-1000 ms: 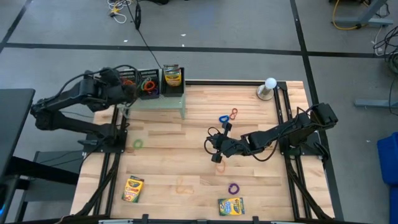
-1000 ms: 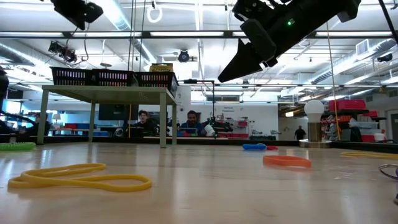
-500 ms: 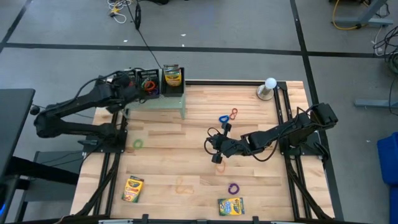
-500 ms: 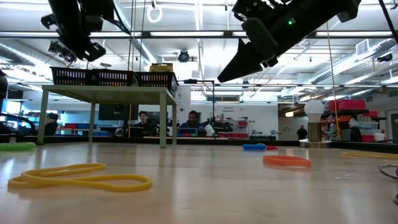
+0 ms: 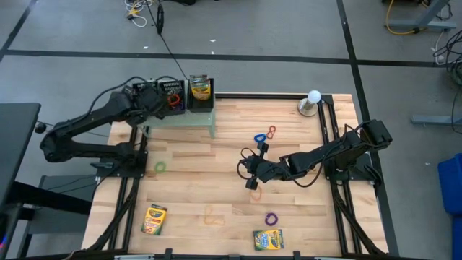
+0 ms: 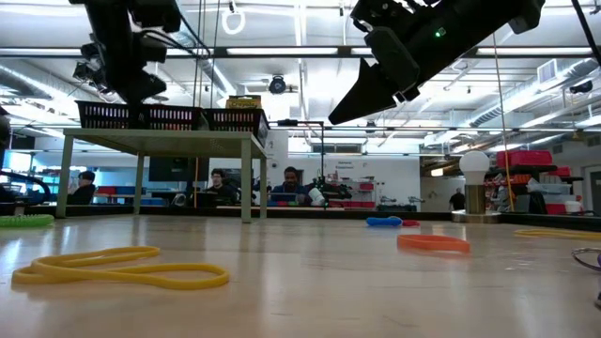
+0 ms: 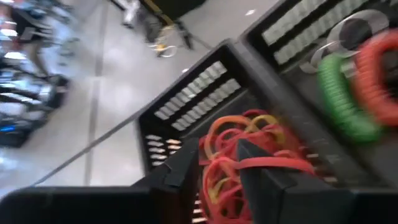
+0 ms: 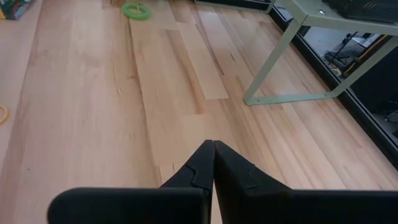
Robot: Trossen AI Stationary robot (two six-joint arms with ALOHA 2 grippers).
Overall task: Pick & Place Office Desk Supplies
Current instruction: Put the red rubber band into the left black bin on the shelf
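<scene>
The left gripper [image 7: 214, 165], fingers slightly apart, hangs over the tray [image 7: 186, 102] of rubber bands [image 7: 249, 155] directly below: the drop-off step. Next, lift clear. The right gripper [image 8: 213, 163], fingers together, waits mid-table.

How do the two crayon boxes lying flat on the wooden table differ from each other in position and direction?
The left crayon box lies near the table's left edge with its long side running up the picture, while the right crayon box lies near the front edge, toward the middle, with its long side running across. A purple rubber band lies close to the right box; none lies as close to the left one. Both are yellow and green, flat, and far from either gripper.
</scene>
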